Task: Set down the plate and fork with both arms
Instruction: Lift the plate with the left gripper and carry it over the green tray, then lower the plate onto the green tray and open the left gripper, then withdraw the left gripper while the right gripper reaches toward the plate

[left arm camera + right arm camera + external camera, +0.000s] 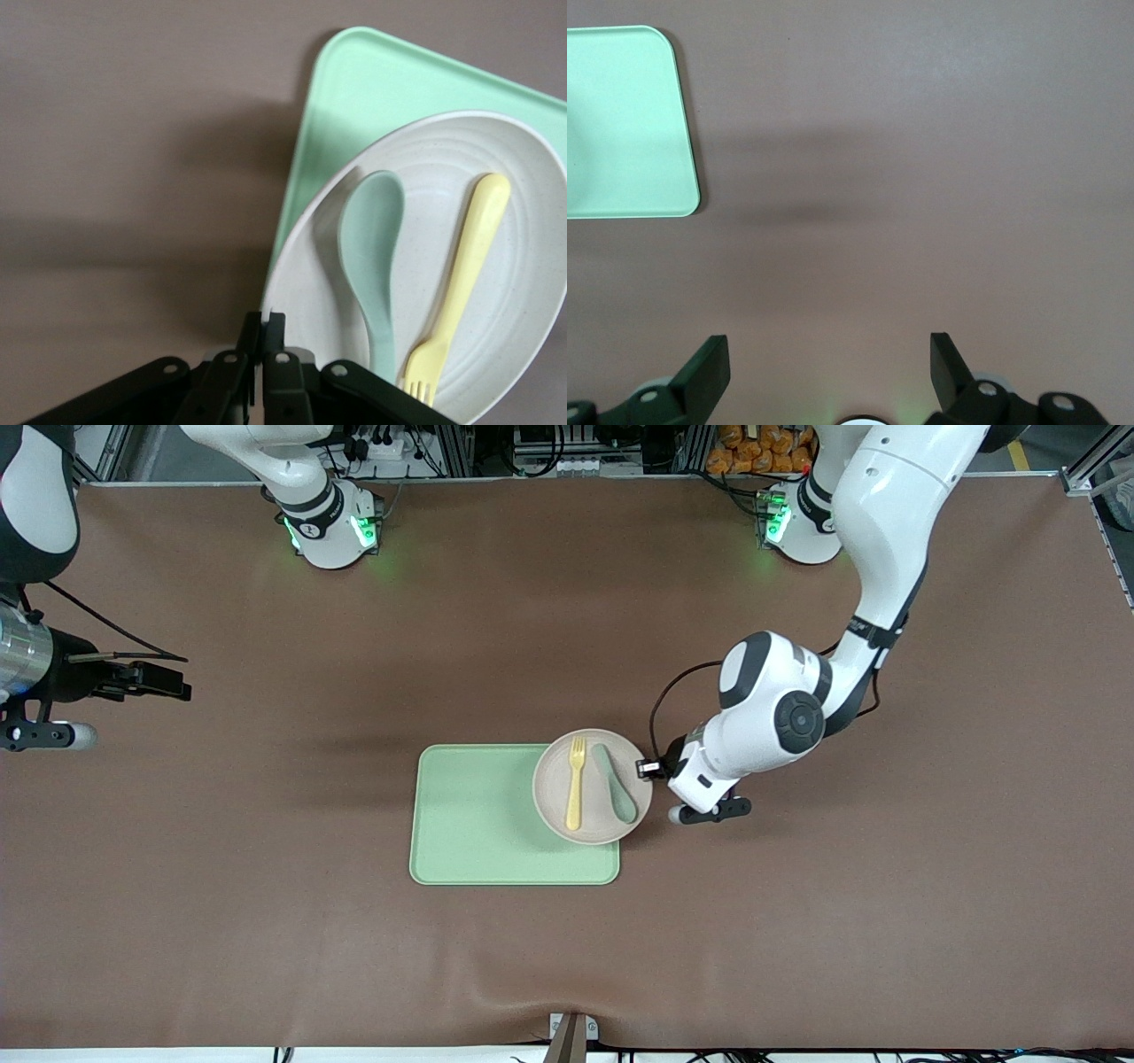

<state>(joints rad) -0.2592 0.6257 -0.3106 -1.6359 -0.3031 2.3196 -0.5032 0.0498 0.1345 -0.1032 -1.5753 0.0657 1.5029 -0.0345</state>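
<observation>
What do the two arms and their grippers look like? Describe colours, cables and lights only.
Both arms are glossy white with dark grey joint bands and round grey joint caps. Each base glows green. The left gripper and right gripper have black fingers. A black cable loops beside the left arm's wrist, and another trails from the right arm's wrist.

We are finding no text, label, brand or number that can be read in these views. We are seeing only blurred, illegible marks on the arm bases point(332, 522).

Beige round plate point(592, 786) partly on green tray point(478, 824), yellow fork point(576, 784) lying flat on it
</observation>
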